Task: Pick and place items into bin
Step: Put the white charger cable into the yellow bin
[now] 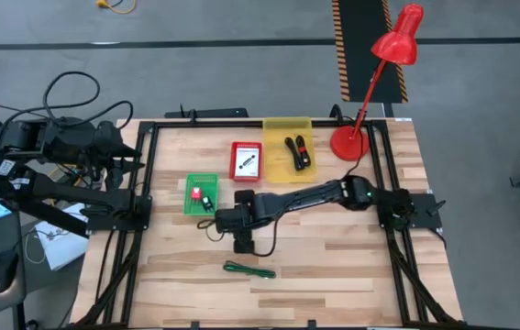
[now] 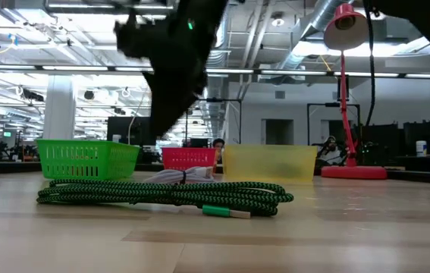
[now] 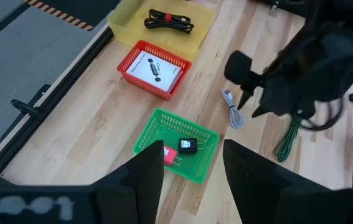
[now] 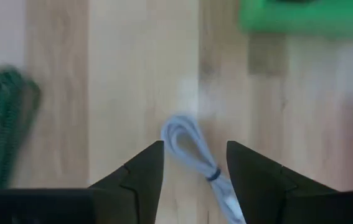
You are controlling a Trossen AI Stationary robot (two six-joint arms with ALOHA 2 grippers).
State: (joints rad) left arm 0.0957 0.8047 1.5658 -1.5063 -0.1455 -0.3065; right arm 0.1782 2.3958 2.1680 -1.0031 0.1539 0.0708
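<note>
No brand name or writing could be read on anything; the white card (image 3: 154, 68) in the red basket (image 1: 247, 161) carried a dark printed shape too small to make out.

Three small bins sat toward the far side of the wooden table (image 1: 333, 266). The green basket (image 1: 200, 194) held a small black piece (image 3: 188, 146) and a red one (image 3: 171, 157). The red basket stood just beside it, and the yellow bin (image 1: 288, 147) beyond that held a black cable bundle (image 1: 297, 152) with a red tie. A red desk lamp (image 1: 370, 92) stood at the table's far right corner. A coiled green cable (image 1: 248, 269) lay nearer the front edge, well apart from the bins. In the low view it stretched across the foreground and hid the bases of the baskets behind it.

The right gripper (image 4: 192, 180) hovered over the middle of the table, near the green basket, its fingers (image 4: 140, 174) spread apart and empty. A small coiled white cable (image 4: 195, 149) lay on the wood directly below, showing in the gap between the two fingers and not touched by them. In the left wrist view the same white cable (image 3: 232, 111) lay just beside the dark right arm (image 3: 307, 68), between the green basket and the green cable.

The left gripper (image 3: 188, 171) waited above the table's left side, fingers spread and holding nothing.
</note>
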